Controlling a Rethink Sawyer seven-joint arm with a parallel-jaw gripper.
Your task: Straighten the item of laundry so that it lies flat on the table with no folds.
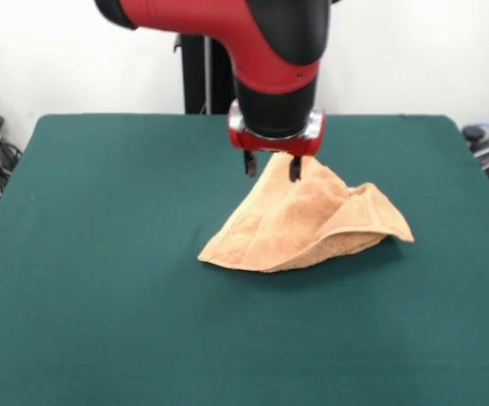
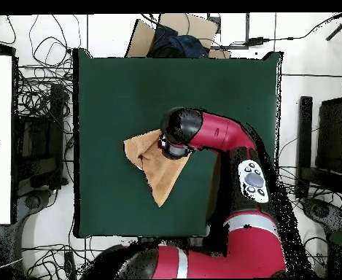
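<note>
Peach-orange terry towel (image 1: pixel 299 222) bunched into tent shape near centre of dark green worktop (image 1: pixel 101 254); lower edges resting on cloth, one corner trailing out, folds throughout, not flat.

Green table (image 1: pixel 101 279) carries one thing: orange towel (image 1: pixel 304 228), crumpled, folded, lying near table's middle.

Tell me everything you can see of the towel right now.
The peach-orange terry-cloth towel is bunched into a tent shape, lying loose below the red-and-black arm's open pincer. The lower edges rest on the dark green felt table, right of centre in the front view. A fold flops rightward into a pointed corner. It is not flat. A small white tag shows.
</note>
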